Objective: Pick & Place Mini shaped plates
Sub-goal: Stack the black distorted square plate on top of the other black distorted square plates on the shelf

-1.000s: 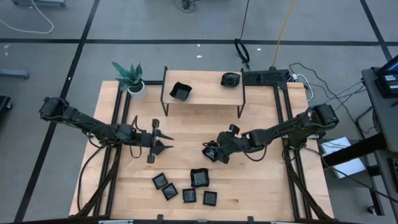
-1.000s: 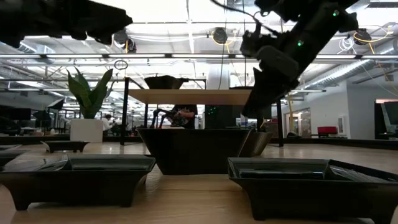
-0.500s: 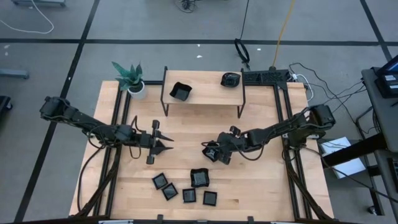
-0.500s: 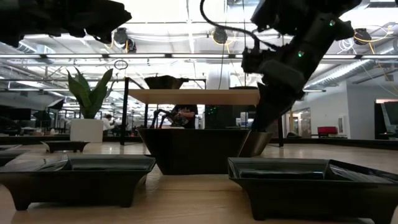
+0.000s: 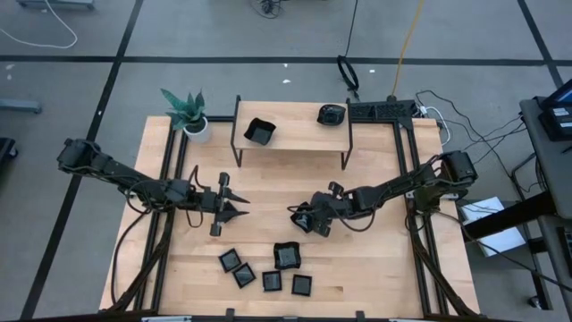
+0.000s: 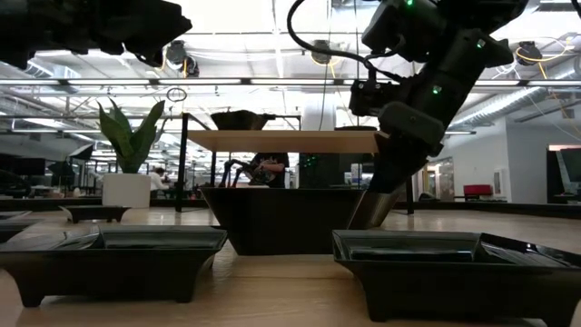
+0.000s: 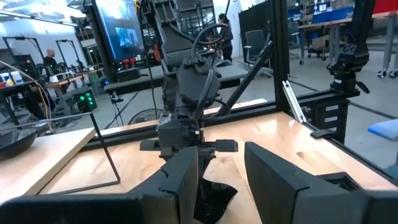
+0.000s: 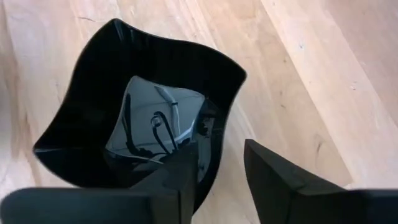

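- Right end effector point(image 5: 301, 217): low at mid-worktop, just right of centre. In the right wrist view its fingers point(image 8: 186, 177) straddle one wall of a wavy-edged plate point(image 8: 140, 118), one finger inside the plate and one outside. A gap shows at the outer finger, so a firm clench cannot be confirmed; the plate rests on the worktop point(image 8: 298, 93).
- The same plate point(image 5: 304, 220) shows in the high view under the right end effector, apart from the other plates.
- Left end effector point(image 5: 234, 203): over the worktop left of centre, pointing towards the right arm. Its fingers point(image 7: 180, 183) stand apart with nothing between them; released.
- Front group: five plates near the front edge, around the middle. Four small square plates point(image 5: 231, 261), point(image 5: 244, 276), point(image 5: 272, 282), point(image 5: 302, 285) lie in a loose row; a larger wavy plate point(image 5: 286, 256) sits just behind them.
- Low view: two square plates point(image 6: 113, 259), point(image 6: 454, 268) stand close to the camera, with a deeper plate point(image 6: 290, 218) behind and between them. The right arm descends behind that deeper plate.
- Shelf point(image 5: 295, 134) along the back edge carries one plate point(image 5: 260, 131) on its left half.
- A further dark dish point(image 5: 332, 114) sits at the shelf's right rear corner; its exact support cannot be told.
- Plant point(image 5: 188, 112) in a white pot stands at the back left corner.
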